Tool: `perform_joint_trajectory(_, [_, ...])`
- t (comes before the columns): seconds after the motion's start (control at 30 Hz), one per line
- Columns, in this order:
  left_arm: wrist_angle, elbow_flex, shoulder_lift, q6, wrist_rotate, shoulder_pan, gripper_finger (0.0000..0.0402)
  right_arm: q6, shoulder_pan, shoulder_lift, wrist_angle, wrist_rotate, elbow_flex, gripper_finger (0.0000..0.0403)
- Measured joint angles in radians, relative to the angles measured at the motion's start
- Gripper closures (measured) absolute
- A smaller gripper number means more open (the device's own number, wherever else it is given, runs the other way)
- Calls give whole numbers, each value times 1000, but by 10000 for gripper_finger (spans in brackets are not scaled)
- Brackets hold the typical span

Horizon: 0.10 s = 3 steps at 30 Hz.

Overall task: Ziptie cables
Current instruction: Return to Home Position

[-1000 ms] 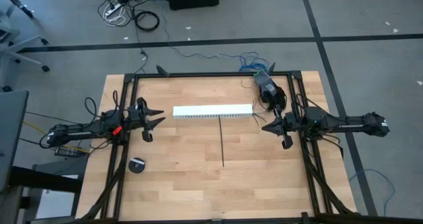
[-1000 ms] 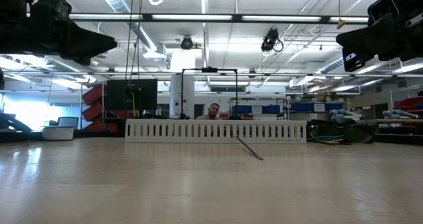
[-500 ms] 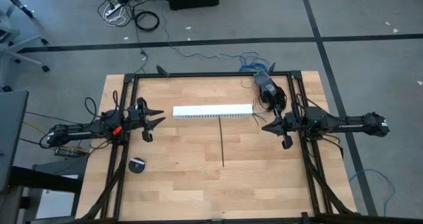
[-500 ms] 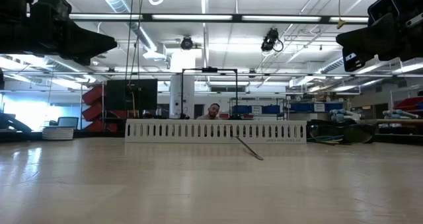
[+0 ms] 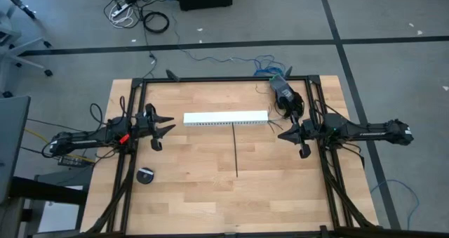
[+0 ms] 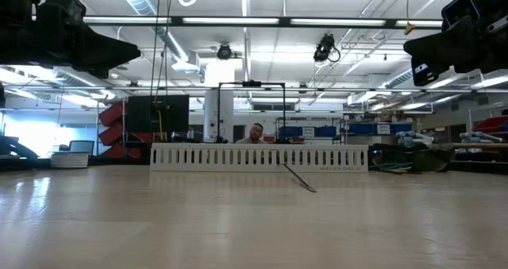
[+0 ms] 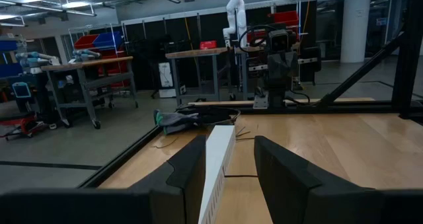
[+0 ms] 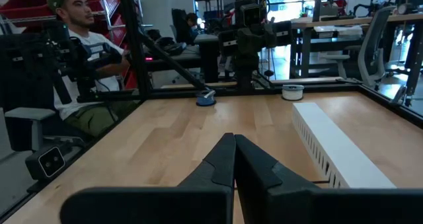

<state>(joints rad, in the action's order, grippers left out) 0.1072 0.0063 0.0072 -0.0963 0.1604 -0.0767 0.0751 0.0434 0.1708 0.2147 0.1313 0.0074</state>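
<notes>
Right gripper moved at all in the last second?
No. In the high view the right gripper sits at the same spot, with the same gap to the right end of the white channel.

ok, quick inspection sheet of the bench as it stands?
surface: wooden table, no spills seen.
job's things: white slotted channel lies across the far half, closed on top; black ziptie lies loose, one end at the channel, looped round nothing.
clutter: small round black roll near the left edge; soft grey-and-black item at the far right corner.
grippers: left gripper raised at the left side, fingers open, empty; right gripper raised at the right side, fingers shut, empty.
cables: bundle of thin wires by the channel's right end, no ziptie on it.
surroundings: cords on the floor; a person sits beyond the table.
</notes>
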Motion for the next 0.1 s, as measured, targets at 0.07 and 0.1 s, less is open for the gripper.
perform_joint_trajectory(0.07, [0,0,0,0,0,0,279,0,0,0,0,0,0,400])
perform_joint_trajectory(0.1, [0,0,0,0,0,0,279,0,0,0,0,0,0,400])
